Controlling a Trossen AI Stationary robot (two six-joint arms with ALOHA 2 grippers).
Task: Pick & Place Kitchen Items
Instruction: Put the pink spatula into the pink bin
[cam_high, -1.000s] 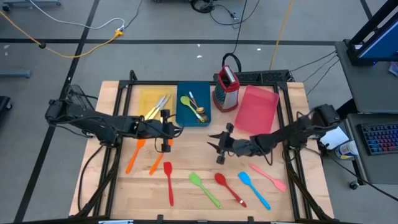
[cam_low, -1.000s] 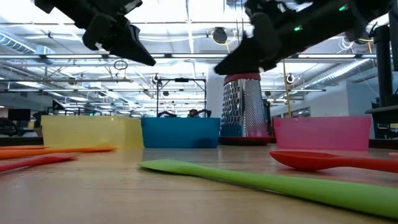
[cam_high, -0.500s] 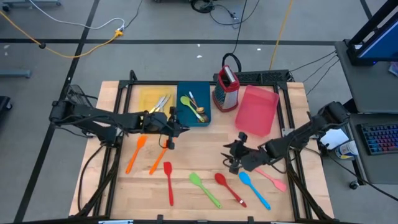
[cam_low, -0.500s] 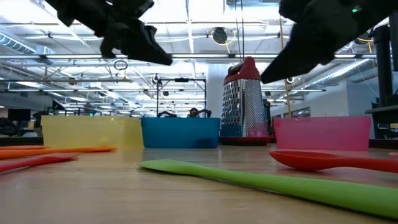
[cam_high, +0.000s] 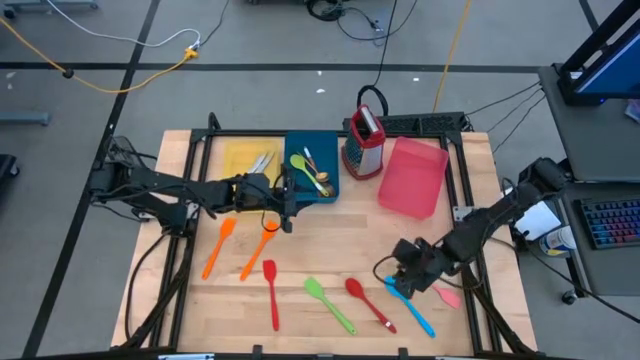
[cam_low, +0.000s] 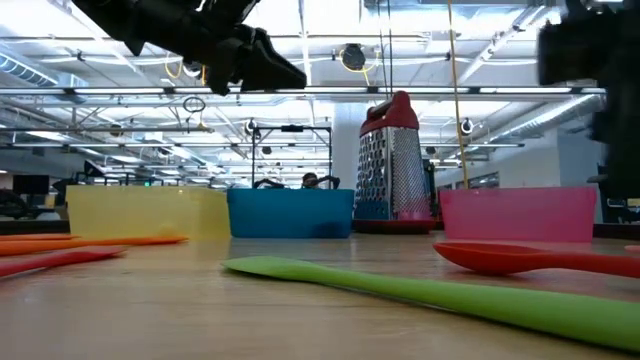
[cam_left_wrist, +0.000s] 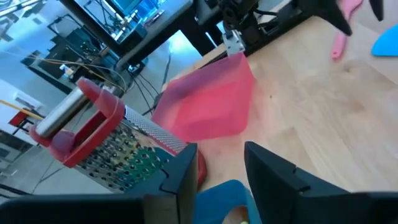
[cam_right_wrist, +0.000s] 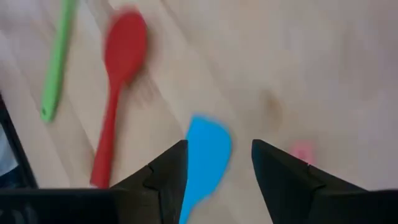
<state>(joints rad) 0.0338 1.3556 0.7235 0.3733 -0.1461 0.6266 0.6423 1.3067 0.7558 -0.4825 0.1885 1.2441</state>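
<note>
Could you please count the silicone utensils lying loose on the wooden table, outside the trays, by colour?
Orange silicone spatulas: 2
Red silicone spatula and red silicone spoon: 2
Green silicone spatula: 1
Blue silicone spatula: 1
Pink silicone spatula, partly hidden: 1
Total: 7

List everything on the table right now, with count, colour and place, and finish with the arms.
Trays: three along the far side; yellow and blue hold utensils, pink looks empty.
Grater: one, steel with red handle, upright between blue and pink trays.
Spatulas, left front: two orange, one red.
Front centre and right: green spatula, red spoon, blue spatula, pink spatula.
Left gripper: open, at the blue tray.
Right gripper: open, over the blue spatula.
</note>
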